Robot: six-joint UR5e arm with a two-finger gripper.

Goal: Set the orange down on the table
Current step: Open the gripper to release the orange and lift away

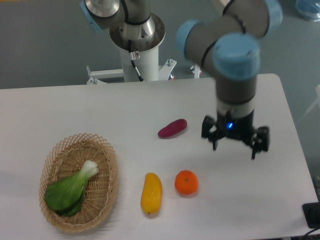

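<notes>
Resting on the white table [240, 210], the orange [186, 182] sits just beside a yellow-orange mango-like fruit [150, 193] — apart from the gripper [235, 146], which hangs above and to the right of it with its fingers spread and holding nothing. A purple sweet potato [172, 128] lies further back, and a wicker basket [107, 187] on the left holds a leafy green vegetable [70, 189].

Even, bright overhead light falls on the white table [100, 107], casting soft short shadows under the orange [186, 182] and wicker basket [102, 150]. The picture is slightly soft; the arm [235, 60] looks blurred.
</notes>
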